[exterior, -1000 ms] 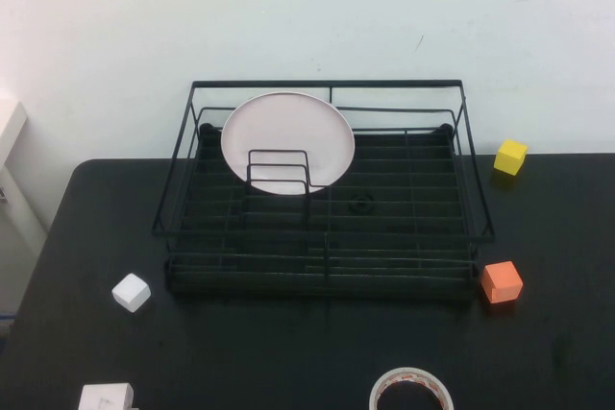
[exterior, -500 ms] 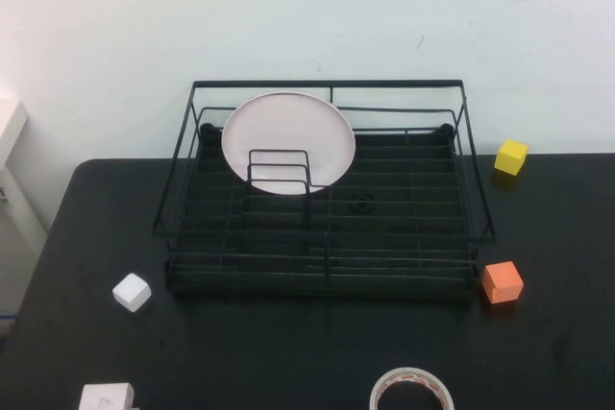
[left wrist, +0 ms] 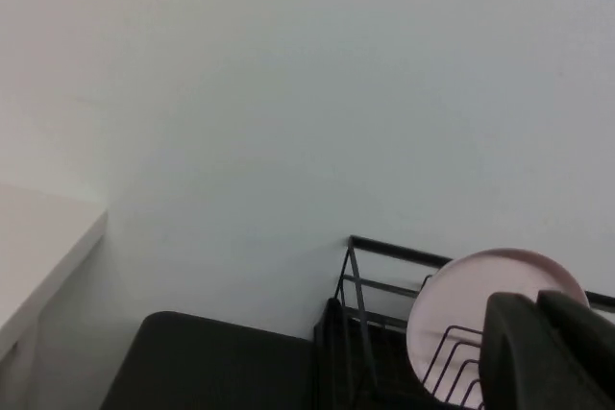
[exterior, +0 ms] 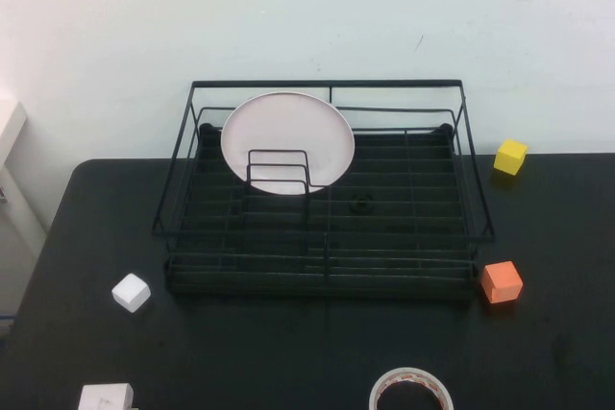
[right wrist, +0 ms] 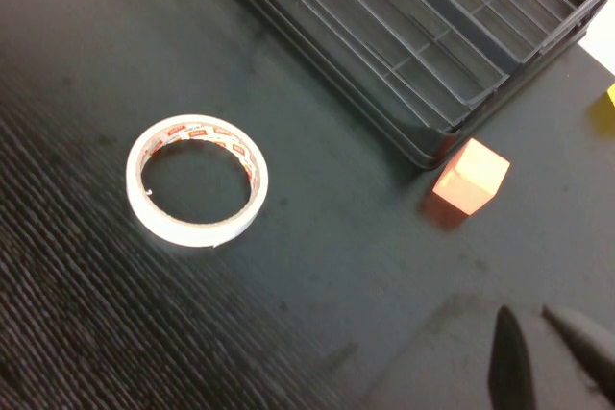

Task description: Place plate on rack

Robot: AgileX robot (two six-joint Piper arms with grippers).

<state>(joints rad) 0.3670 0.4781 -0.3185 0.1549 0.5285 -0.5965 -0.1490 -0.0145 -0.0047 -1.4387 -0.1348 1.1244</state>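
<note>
Plate: pale pinkish-white disc [exterior: 287, 137], smooth and shallow, standing nearly upright in my rack's far-left part, behind the upright wire loops [exterior: 279, 172]; its face is turned toward me and it leans back toward the far rail.
Rack: black wire rectangle [exterior: 325, 266] with raised rails and a slotted base, its long axis running left to right on the surface.
Surface: matte black top [exterior: 288, 352] with a fine-grained texture.
Left tool: mine [left wrist: 550, 352], raised left of the rack and clear of the plate; its fingers are shut on nothing.
Right tool: mine [right wrist: 548, 352], low over the surface near the orange cube [right wrist: 470, 178]; its fingertips stand a narrow gap apart and grip nothing.
Loose items: white tape ring [exterior: 411, 393], yellow cube [exterior: 510, 156], white cube [exterior: 131, 292].
Change: plate, rack and cubes lie as they did a second ago.
</note>
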